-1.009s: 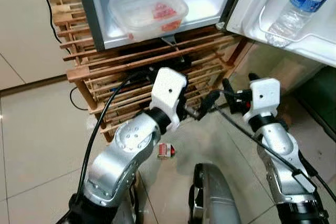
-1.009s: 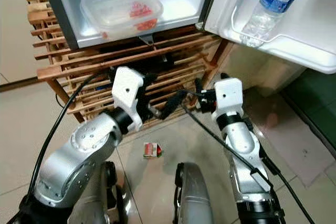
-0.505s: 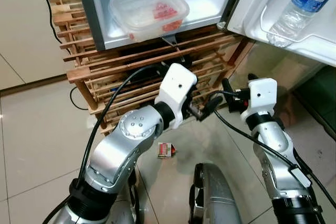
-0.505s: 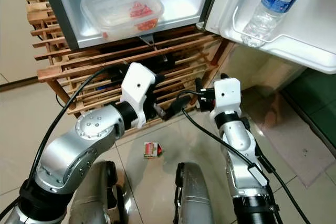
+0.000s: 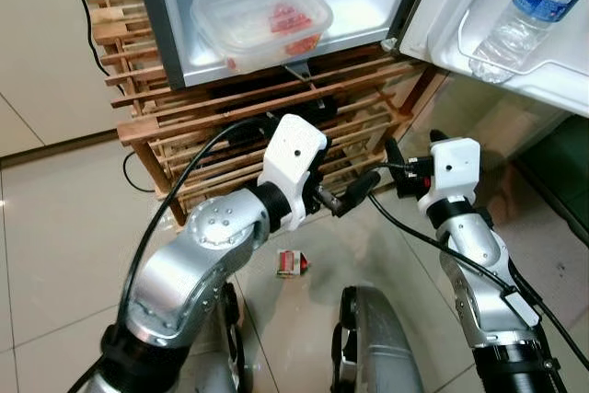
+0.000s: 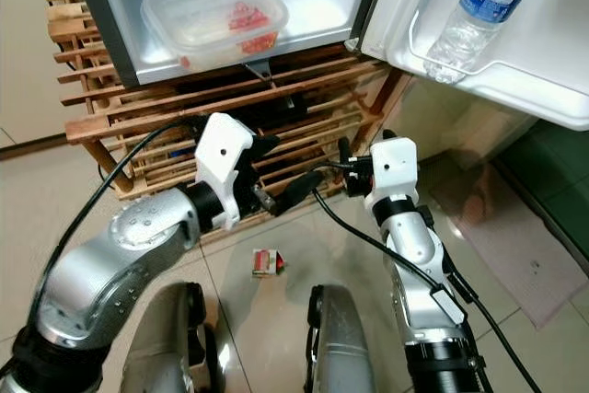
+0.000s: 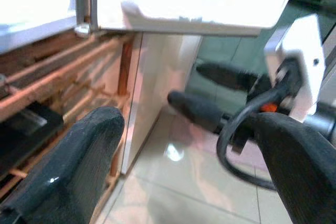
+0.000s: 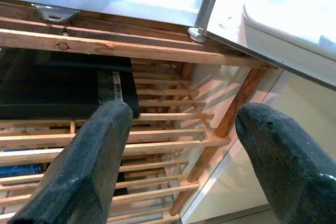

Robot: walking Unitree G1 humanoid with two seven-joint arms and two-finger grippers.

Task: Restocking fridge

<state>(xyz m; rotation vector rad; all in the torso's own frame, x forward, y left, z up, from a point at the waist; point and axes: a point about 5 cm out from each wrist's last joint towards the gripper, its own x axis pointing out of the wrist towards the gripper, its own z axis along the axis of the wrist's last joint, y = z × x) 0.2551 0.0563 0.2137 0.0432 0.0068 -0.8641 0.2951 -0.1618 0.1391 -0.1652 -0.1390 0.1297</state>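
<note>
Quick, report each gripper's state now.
Left gripper: open, holding nothing, in front of the wooden rack.
Right gripper: open, holding nothing, pointed at the same rack below the fridge.

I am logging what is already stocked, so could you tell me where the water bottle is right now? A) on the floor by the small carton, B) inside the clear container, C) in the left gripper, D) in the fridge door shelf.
D: the water bottle stands in the door shelf of the open fridge, apart from both grippers.
</note>
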